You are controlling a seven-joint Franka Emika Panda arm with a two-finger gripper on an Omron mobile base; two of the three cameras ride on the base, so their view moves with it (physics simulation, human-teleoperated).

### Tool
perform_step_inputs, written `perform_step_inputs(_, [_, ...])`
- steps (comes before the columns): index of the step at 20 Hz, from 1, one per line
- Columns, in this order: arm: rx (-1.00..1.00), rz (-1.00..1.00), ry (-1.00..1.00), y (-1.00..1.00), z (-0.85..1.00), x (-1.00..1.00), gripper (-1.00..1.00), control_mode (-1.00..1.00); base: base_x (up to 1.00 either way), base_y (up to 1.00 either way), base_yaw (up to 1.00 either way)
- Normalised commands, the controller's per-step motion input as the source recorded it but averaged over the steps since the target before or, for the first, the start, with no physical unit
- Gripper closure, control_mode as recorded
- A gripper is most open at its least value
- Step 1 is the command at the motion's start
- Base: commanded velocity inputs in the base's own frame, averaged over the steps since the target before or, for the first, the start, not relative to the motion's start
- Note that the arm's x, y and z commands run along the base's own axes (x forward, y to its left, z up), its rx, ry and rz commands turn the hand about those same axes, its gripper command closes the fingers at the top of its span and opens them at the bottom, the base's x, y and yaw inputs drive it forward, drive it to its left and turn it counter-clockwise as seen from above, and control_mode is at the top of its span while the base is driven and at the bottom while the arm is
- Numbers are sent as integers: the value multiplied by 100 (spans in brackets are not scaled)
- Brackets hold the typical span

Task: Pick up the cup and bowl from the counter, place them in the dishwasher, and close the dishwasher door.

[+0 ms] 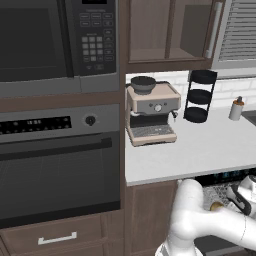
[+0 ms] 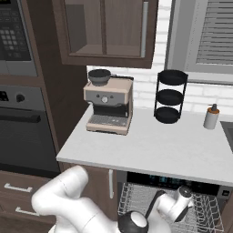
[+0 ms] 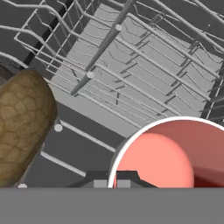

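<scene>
The red cup with its white rim sits at the lower right of the hand view, its opening turned to the camera. My gripper is low inside the dishwasher, and its dark tips stand close together across the cup's rim, one inside and one outside. The tan-brown bowl lies to the left on the grey wire rack. From the base, the bowl peeks out beside my arm. The dishwasher is open under the counter, with its rack pulled out. The door is partly in view.
On the counter stand a coffee machine, a black three-tier stand and a white bottle. The black oven and the microwave fill the wall to the left. Rack wires surround the hand closely.
</scene>
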Motion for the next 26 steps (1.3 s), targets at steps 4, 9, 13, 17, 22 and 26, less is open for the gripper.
perform_step_inputs(4, [0,0,0,0,-71,0,100,-100,0,0,0])
perform_step_inputs(9, [0,0,-1,2,-54,0,100,-100,0,0,0])
perform_step_inputs(13, [0,0,0,0,-14,0,100,-100,0,0,0])
perform_step_inputs(17, [0,0,0,0,0,-1,-100,-100,0,0,0])
perform_step_inputs(22, [0,0,0,0,0,-8,-100,-100,0,0,0])
perform_step_inputs(26, [0,0,-4,0,22,-32,-100,-100,0,0,0])
